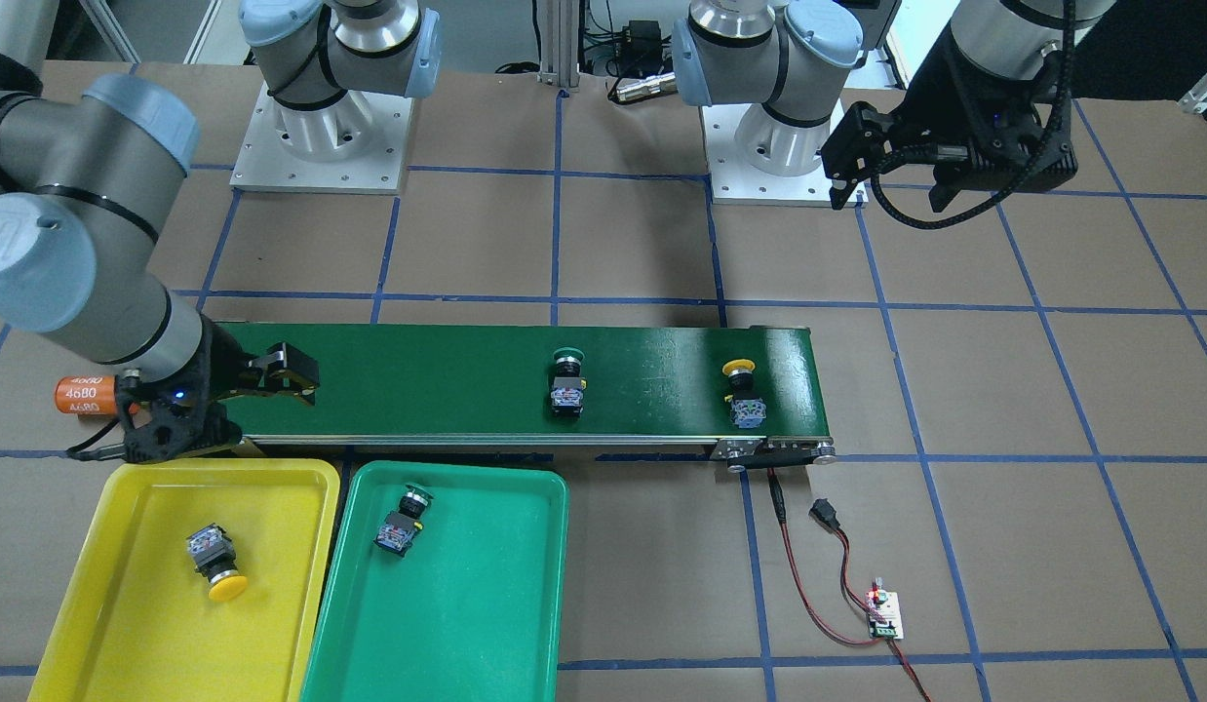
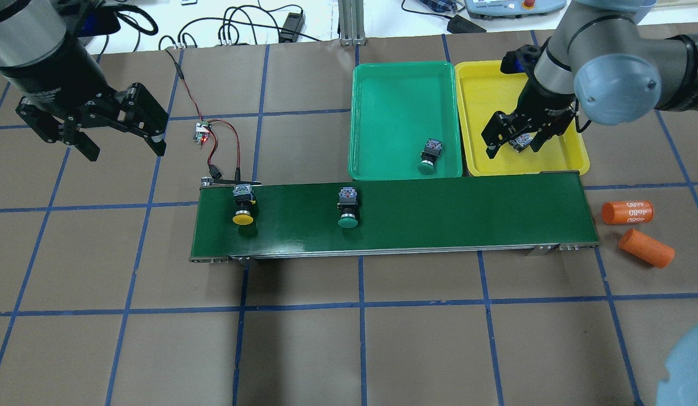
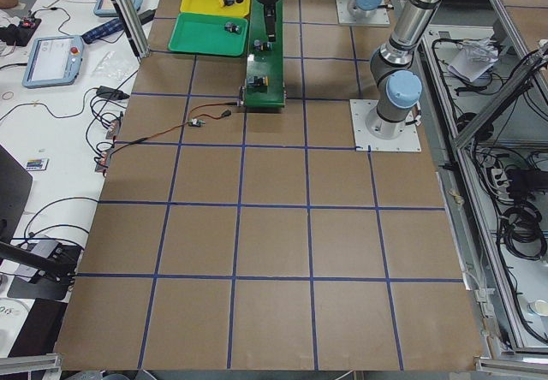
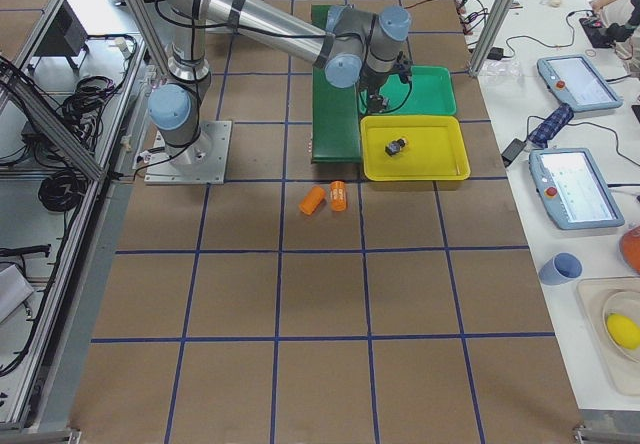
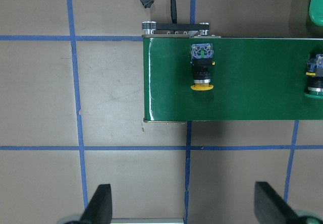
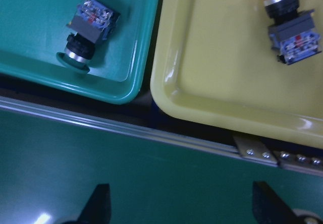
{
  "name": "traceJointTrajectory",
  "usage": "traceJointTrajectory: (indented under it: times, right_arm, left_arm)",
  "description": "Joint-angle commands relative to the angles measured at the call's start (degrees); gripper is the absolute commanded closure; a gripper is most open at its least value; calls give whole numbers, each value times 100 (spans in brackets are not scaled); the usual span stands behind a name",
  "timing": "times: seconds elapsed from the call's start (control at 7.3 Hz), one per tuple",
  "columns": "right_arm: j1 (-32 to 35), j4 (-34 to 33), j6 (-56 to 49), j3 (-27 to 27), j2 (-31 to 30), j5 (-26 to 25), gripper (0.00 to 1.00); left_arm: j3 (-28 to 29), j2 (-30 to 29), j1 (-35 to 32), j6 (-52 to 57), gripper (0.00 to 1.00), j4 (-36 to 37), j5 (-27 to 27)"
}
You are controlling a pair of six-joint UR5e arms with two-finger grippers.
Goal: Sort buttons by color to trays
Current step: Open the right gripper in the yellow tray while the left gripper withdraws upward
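The fingers of the left gripper (image 2: 126,152) and the right gripper (image 2: 512,150) are spread, nothing held; a yellow button (image 2: 243,206) and a green button (image 2: 348,207) are left on the belt (image 2: 467,214); they could be dropped if pinched on the round caps.

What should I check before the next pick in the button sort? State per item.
1. Right gripper open, empty: ok.
2. Left gripper open, empty: ok.
3. Yellow-capped push-button switch inside yellow plastic tray: ok.
4. Green-capped push-button switch inside green plastic tray: ok.
5. Long dark-green conveyor belt cleared: not ok; a second green-capped switch and a second yellow-capped switch lie on it.
6. Belt stopped: cannot tell.
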Motion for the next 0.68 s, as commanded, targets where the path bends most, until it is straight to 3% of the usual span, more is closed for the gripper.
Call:
traceJointTrajectory:
  times: [0.0, 0.55]
  right_arm:
    - [162, -299, 196, 653, -349, 16, 0]
    - [162, -679, 197, 944, -341, 16, 0]
  left_arm:
    - [-145, 0, -35, -74, 0, 131, 21]
    - [-568, 45, -114, 31, 0, 253, 99]
